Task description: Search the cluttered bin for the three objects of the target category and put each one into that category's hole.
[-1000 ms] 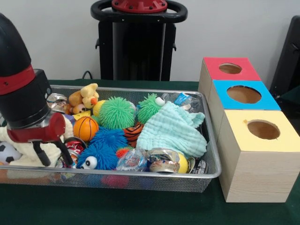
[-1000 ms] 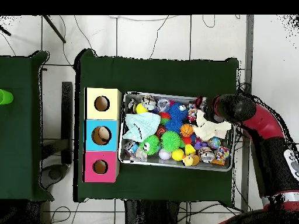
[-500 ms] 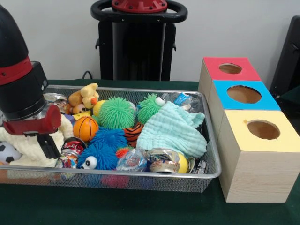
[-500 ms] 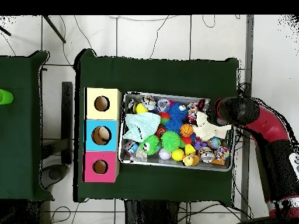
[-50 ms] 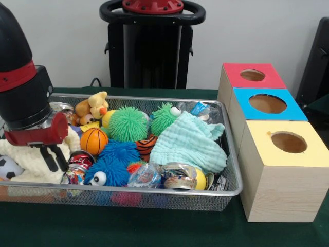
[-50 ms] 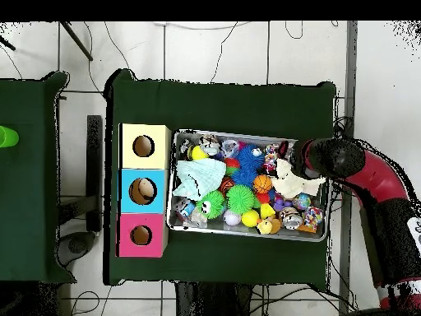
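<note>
Front view: the end effector (image 5: 53,157) hangs low at the wire bin's (image 5: 154,198) left end, its black fingers (image 5: 50,159) pressed onto a cream plush (image 5: 28,160) — whether they grip it I cannot tell; beside the bin stand three boxes with holes — red (image 5: 252,75), blue (image 5: 267,103), yellow (image 5: 289,142).

Red and black arm (image 5: 20,87) reaching down steeply, wrist low, pincer (image 5: 53,158) pointing down, its two black fingers (image 5: 49,159) slightly apart, nothing visibly between them
</note>
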Robot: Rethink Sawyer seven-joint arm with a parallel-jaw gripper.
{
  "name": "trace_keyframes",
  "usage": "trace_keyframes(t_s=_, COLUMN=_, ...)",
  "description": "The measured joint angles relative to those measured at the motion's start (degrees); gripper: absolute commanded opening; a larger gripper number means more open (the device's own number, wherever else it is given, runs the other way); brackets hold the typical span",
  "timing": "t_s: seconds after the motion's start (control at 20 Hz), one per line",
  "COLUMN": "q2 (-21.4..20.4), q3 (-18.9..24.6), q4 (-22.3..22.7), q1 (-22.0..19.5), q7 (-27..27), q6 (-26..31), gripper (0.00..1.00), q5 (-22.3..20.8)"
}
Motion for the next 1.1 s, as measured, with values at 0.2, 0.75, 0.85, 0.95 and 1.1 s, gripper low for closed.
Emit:
trace_keyframes(t_s=0.2, q2=-0.21, q3=0.06, q4=0.59, q1=0.01, q7=0.0, q6=-0.01, gripper=1.0, q5=-0.03)
trace_keyframes(t_s=0.75, q2=-0.74, q3=0.17, q4=2.51, q1=0.07, q7=0.0, q6=-2.93, gripper=1.0, q5=-0.16)
trace_keyframes(t_s=0.85, q2=-0.72, q3=0.17, q4=2.71, q1=0.19, q7=0.0, q6=-4.59, gripper=1.0, q5=-0.16)
trace_keyframes(t_s=0.95, q2=-0.68, q3=0.17, q4=2.75, q1=0.32, q7=0.0, q6=-6.14, gripper=1.0, q5=-0.16)
trace_keyframes(t_s=1.1, q2=-0.44, q3=0.17, q4=2.82, q1=0.65, q7=0.0, q6=-9.23, gripper=1.0, q5=-0.16)
